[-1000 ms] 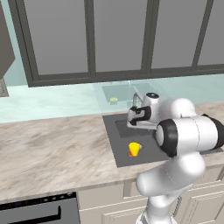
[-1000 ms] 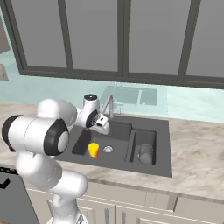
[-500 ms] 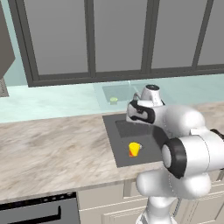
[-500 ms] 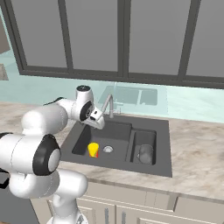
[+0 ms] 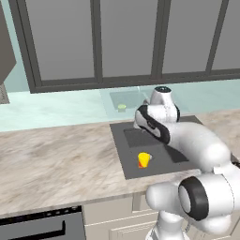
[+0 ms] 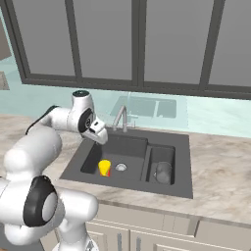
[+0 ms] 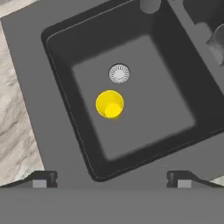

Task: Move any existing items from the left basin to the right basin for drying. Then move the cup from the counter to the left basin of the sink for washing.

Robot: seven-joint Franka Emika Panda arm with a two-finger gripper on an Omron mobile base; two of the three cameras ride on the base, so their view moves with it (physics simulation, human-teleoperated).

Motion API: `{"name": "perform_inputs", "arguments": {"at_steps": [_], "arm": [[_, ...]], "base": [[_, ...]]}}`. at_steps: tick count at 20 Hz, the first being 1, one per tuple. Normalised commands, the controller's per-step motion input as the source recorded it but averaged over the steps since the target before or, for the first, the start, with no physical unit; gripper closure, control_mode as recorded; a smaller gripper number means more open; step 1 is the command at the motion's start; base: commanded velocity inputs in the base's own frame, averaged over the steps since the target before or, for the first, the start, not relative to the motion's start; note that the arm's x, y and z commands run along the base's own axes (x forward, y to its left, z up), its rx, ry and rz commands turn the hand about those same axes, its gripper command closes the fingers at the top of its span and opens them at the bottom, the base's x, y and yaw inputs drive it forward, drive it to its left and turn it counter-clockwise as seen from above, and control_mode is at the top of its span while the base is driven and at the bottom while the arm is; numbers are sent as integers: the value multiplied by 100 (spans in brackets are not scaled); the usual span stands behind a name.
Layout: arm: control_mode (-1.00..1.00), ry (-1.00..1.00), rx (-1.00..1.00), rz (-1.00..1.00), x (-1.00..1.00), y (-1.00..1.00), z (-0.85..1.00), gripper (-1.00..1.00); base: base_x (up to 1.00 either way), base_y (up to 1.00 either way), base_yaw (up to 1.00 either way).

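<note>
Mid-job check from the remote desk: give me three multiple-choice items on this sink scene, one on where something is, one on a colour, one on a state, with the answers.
1. Where is the yellow cup?
A. On the counter
B. In the left basin, beside the drain
C. In the right basin

2. What colour is the sink?
A. Dark grey
B. White
C. Bright steel

3. How do the jaws of the gripper stand?
A. Shut on the cup
B. Shut on nothing
C. Open, holding nothing

Answers: 1 B, the hand view shows the cup standing on the floor of the left basin next to the silver drain. 2 A, all views show a matte dark grey sink. 3 C, the hand view shows the fingertips far apart with the cup well clear of them.
</note>
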Motion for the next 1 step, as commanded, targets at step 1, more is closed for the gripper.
{"name": "perform_inputs", "arguments": {"at_steps": [1], "arm": [[-100, 0, 0, -10, -51, 20, 30, -100]], "base": [[0, 0, 0]]}}
